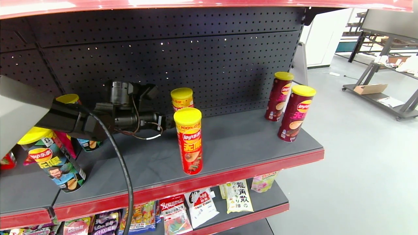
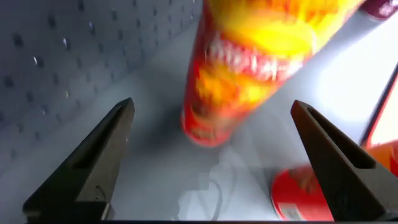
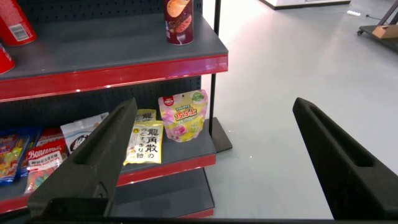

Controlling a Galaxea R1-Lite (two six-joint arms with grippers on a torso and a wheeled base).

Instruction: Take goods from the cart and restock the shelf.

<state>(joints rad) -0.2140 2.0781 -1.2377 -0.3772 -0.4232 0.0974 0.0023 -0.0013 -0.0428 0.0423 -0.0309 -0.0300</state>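
- Far left on the shelf [image 1: 248, 143]: blue chip can [image 1: 54, 160] with a yellow lid, standing up.
- Next along, left jaws: wide open, holding nothing, low over the shelf, close to the two red cans.
- In the middle: front red chip can [image 1: 190, 143], upright near the shelf edge; back red chip can [image 1: 182, 98] by the black peg wall.
- Further right: two dark red chip cans [image 1: 296, 112], upright, close together.
- Right jaws: wide open, empty, out by the shelf's right end, facing snack bags [image 3: 182, 115] on the lower shelf.
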